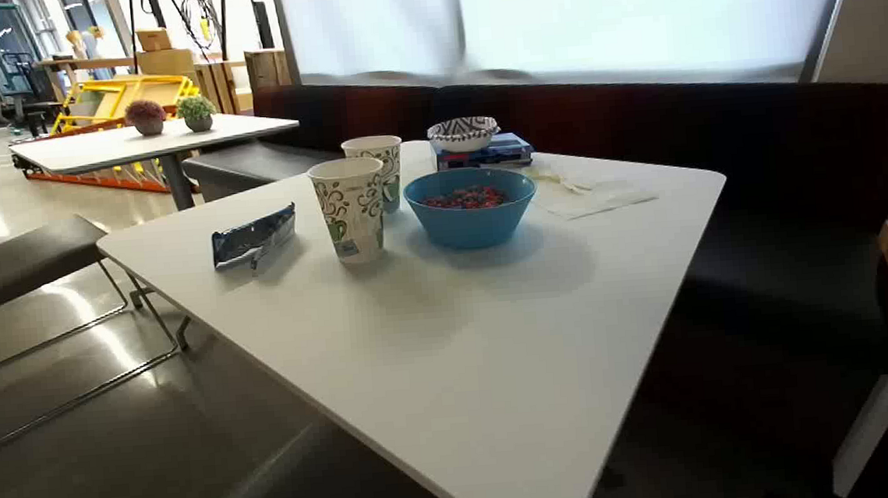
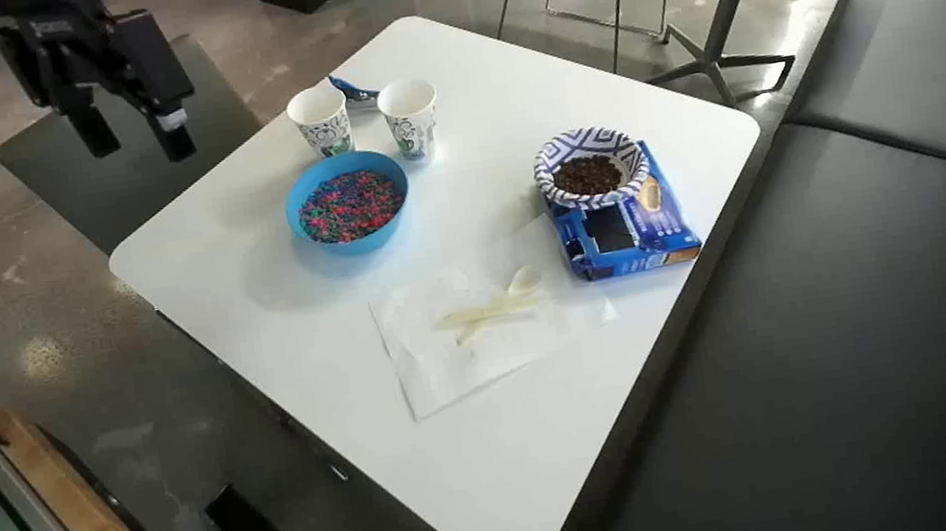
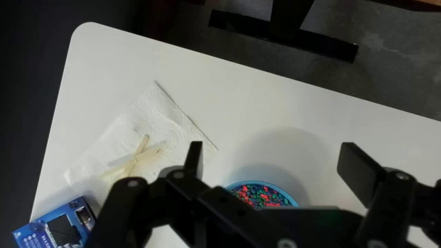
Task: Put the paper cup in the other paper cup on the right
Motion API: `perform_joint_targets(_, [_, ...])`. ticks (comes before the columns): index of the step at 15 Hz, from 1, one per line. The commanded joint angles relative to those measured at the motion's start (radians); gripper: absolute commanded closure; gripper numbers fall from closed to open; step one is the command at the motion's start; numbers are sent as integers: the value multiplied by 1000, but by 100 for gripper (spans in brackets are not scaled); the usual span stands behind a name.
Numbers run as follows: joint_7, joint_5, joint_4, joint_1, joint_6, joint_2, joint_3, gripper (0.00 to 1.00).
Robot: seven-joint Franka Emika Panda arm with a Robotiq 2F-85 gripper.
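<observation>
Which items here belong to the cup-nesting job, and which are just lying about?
For the job (sides as in both exterior views):
left paper cup
right paper cup

Just lying about:
blue bowl
patterned bowl
blue box under it
blue packet
white paper
pale utensils

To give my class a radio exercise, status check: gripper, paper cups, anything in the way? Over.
Gripper open and empty. Paper cup and other paper cup upright, close together, not nested. Blue bowl near them, may crowd the approach.
</observation>
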Motion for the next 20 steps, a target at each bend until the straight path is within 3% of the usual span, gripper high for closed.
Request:
perform_joint_targets(1, [3, -3, 2, 15, -2, 1, -13, 0])
perform_joint_targets(20, [-13, 7, 27, 17, -4, 37, -17, 0])
